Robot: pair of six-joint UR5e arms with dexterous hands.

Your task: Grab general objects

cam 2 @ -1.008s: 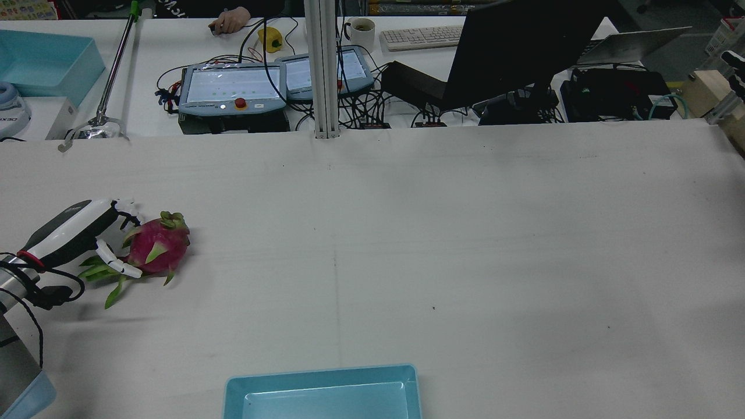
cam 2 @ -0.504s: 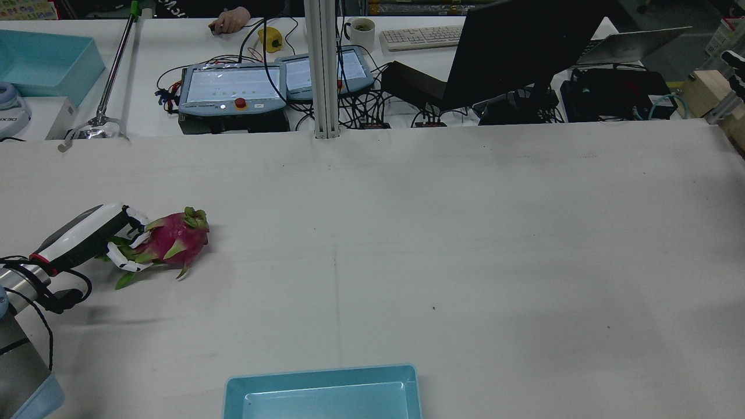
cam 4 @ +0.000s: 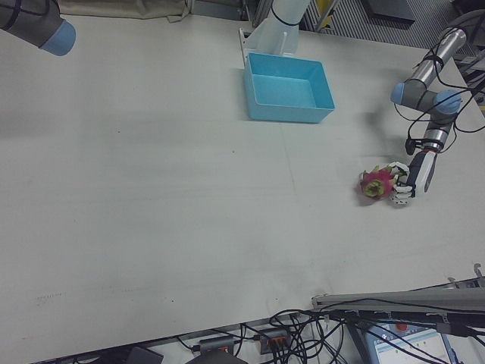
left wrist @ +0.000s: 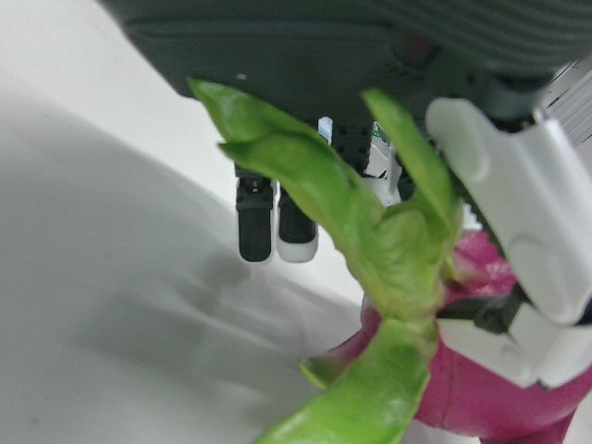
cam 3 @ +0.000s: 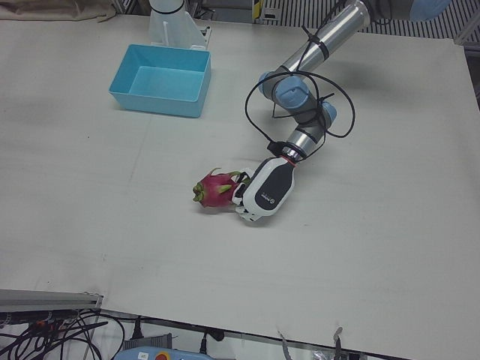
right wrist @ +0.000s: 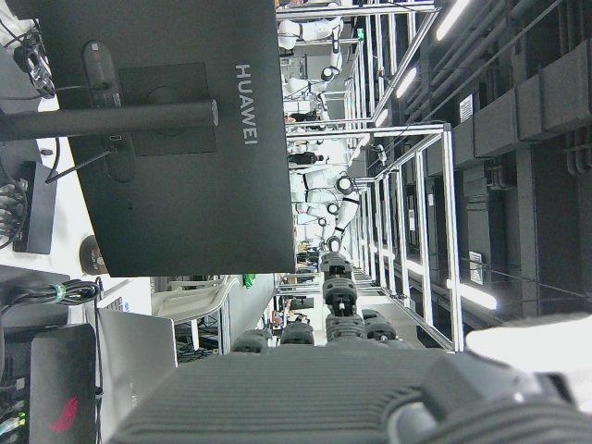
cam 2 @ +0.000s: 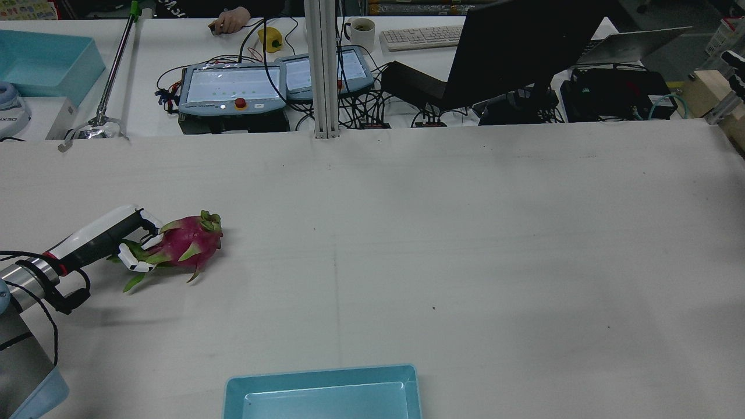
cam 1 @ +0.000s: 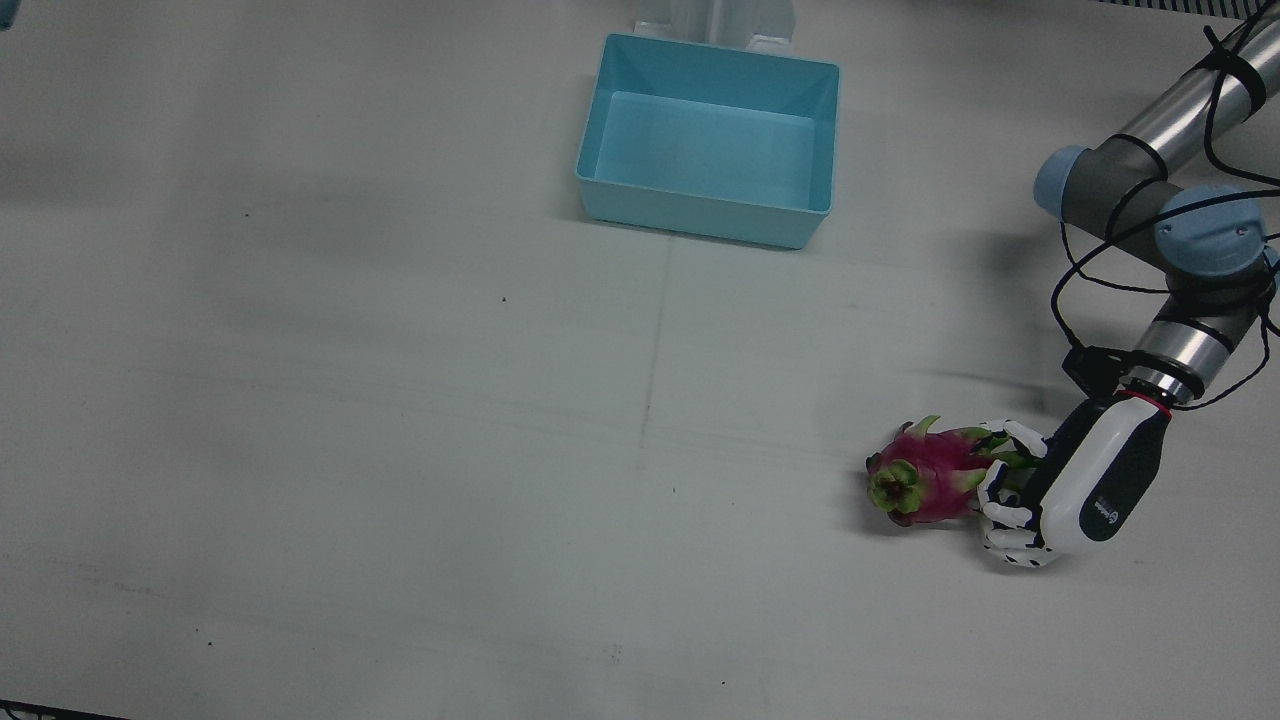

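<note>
A pink dragon fruit [cam 1: 925,478] with green scales lies on its side on the white table, on my left arm's half. My left hand [cam 1: 1060,490] has its fingers curled round the fruit's leafy end, low over the table. The rear view has the fruit [cam 2: 189,241] just right of the hand [cam 2: 110,235]. In the left hand view a white finger [left wrist: 518,185] presses on the pink skin [left wrist: 481,388] behind green leaves. The right hand view shows only a dark edge of my right hand [right wrist: 305,398], and its fingertips past it.
A light-blue bin [cam 1: 700,215] stands near the pedestals at mid table, its rim showing in the rear view [cam 2: 320,378]. Beyond the far edge are teach pendants [cam 2: 233,87], a dark monitor [cam 2: 524,46], cables and a person's hand [cam 2: 230,20].
My left hand and the dragon fruit have moved together to the right in the rear view, toward the table's middle. The fruit has turned to lie flatter.
</note>
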